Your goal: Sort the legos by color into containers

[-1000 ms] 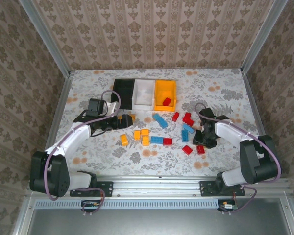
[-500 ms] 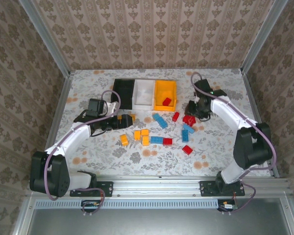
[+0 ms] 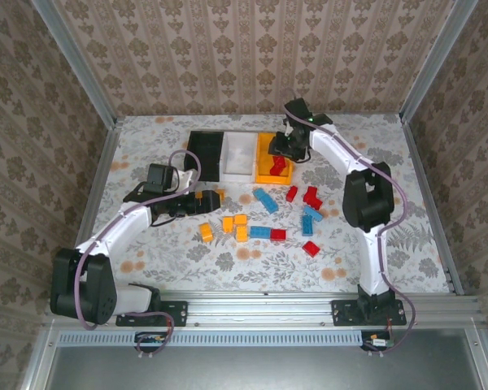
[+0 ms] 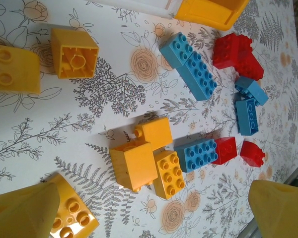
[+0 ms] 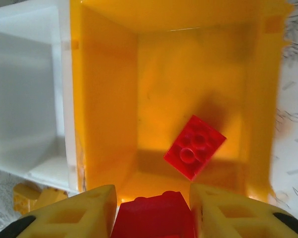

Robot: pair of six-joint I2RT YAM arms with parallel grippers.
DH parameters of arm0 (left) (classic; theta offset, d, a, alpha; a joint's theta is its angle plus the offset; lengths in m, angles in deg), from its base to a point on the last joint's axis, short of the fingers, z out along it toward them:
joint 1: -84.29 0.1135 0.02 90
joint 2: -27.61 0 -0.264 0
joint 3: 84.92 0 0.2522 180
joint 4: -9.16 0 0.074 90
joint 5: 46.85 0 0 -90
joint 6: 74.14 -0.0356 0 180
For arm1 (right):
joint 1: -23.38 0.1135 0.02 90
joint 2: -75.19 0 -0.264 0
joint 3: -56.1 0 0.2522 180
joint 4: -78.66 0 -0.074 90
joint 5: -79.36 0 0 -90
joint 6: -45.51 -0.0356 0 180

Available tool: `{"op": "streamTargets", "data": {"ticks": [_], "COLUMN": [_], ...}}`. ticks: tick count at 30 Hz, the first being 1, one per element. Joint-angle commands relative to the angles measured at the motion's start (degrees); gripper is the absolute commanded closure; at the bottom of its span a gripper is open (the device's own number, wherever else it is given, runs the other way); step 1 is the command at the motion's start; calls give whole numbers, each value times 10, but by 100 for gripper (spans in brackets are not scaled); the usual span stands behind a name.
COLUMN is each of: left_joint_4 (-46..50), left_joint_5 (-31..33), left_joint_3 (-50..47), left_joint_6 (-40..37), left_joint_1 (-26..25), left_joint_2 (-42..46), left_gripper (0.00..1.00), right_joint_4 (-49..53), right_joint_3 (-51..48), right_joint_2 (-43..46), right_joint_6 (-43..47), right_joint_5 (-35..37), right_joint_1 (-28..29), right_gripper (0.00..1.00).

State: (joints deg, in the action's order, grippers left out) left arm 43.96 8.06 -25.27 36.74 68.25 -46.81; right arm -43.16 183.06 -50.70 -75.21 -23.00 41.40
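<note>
Right wrist view: right pincer (image 5: 151, 214) is closed to about brick width on a red plastic lego brick (image 5: 150, 220), clamped between the two yellow fingers (image 5: 64, 215) with its top face towards the camera. How the brick's long axis runs can't be read, since only its upper part is in frame. Key relation: the orange rectangular plastic bin (image 5: 104, 99) lies straight ahead of and below the pincer, its long axis running away from the fingers, and the held brick sits over the inside of the bin. Judgement: letting go here, or a touch further in, should drop it inside. A second red lego brick (image 5: 194, 146) lies on the bin floor, ahead and slightly right of the held one, turned diagonally. The white rectangular plastic bin (image 5: 25, 99) touches the orange one on the left, so drifting left is the risk. Top external view: right pincer (image 3: 283, 150) reaches over the orange bin (image 3: 260, 138); the black rectangular plastic bin (image 3: 202, 154) is at the far left of the row. Left pincer (image 3: 207, 199) is low over the floral bench (image 3: 379, 148) and, in the left wrist view, spread wide (image 4: 151, 213) and gripping nothing. It is the arm nearer the loose yellow-orange lego bricks (image 4: 149, 158), with light blue lego bricks (image 4: 188, 64) beyond them.
</note>
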Motion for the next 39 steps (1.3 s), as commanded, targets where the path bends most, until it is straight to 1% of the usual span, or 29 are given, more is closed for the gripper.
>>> {"op": "streamTargets", "data": {"ticks": [1,5,8,12,17,22,24,28,30,33,36,39], "left_joint_4": [10,10,13,16,10,1,-4,-15,-21,-26,-25,-27], "left_joint_5": [2,2,1,4,-1,-7,-6,-2,3,8,17,24], "left_joint_3": [9,11,13,11,7,7,10,21,29,39,45,46], "left_joint_6": [-16,-16,-16,-16,-13,-13,-11,-3,-2,0,2,7], "left_joint_1": [3,4,4,4,1,-13,-29,-82,-118,-157,-180,-192], "left_joint_2": [-5,-6,-5,5,9,7,3,-15,-29,-49,-63,-70], "left_gripper": [0,0,0,0,0,0,0,0,0,0,0,0], "right_joint_4": [34,38,41,16,35,48,48,38,31,16,-4,-24], "right_joint_3": [42,49,26,-104,-288,-446,-502,-572,-597,-618,-634,-640], "right_joint_2": [-26,-14,30,143,277,384,420,457,457,457,444,427], "right_joint_6": [-11,-4,5,29,74,88,81,71,67,64,59,53], "right_joint_5": [-14,-14,-7,22,74,76,68,47,41,31,20,5], "right_joint_1": [2,3,3,3,3,4,5,9,12,15,19,23], "right_gripper": [51,45,44,41,38,36,36,35,34,32,31,30]}}
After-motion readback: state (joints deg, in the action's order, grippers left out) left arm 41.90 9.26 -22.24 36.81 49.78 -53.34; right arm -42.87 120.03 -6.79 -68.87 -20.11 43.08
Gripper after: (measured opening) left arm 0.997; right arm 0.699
